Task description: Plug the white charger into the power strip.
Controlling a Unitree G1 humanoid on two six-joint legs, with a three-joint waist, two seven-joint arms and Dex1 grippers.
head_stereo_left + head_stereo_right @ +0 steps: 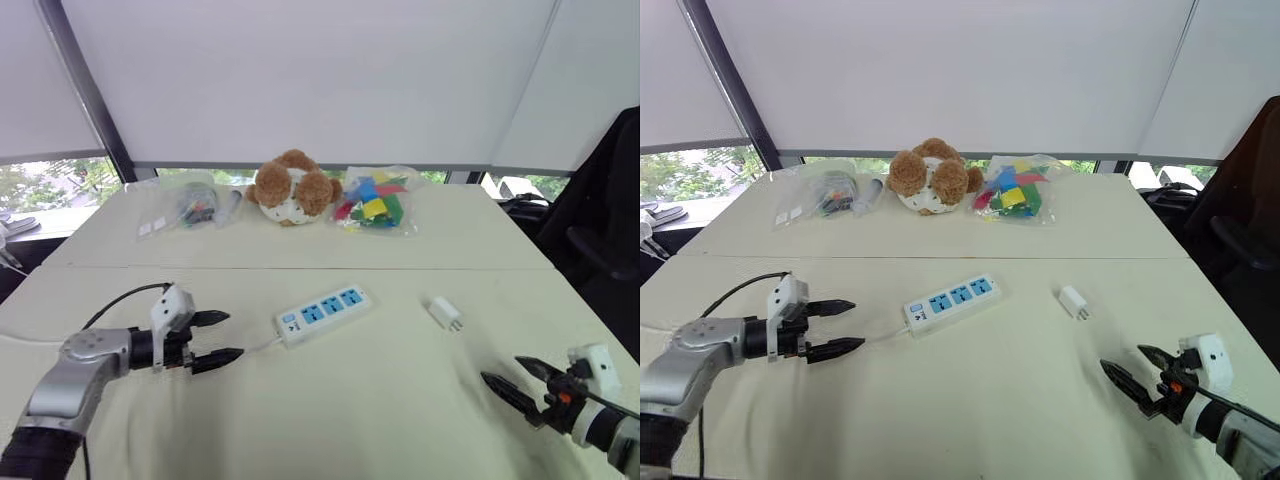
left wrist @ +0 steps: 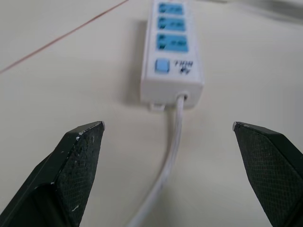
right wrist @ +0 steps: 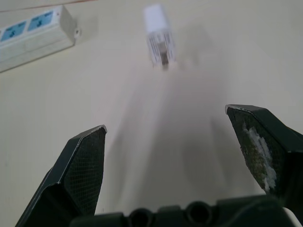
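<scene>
Progress: I have nothing plugged yet | white charger (image 1: 444,313) lies loose on table (image 1: 380,400), apart from power strip (image 1: 323,314) | left hand (image 1: 216,337) and right hand (image 1: 512,381) both spread, empty | left: grasp, insert.

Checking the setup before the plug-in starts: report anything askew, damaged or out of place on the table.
Nothing is damaged or spilled. The power strip lies at a slant across the table, sockets up, and the white charger lies loose on its side to its right, unplugged. Both the left gripper and right gripper are open and empty.
</scene>
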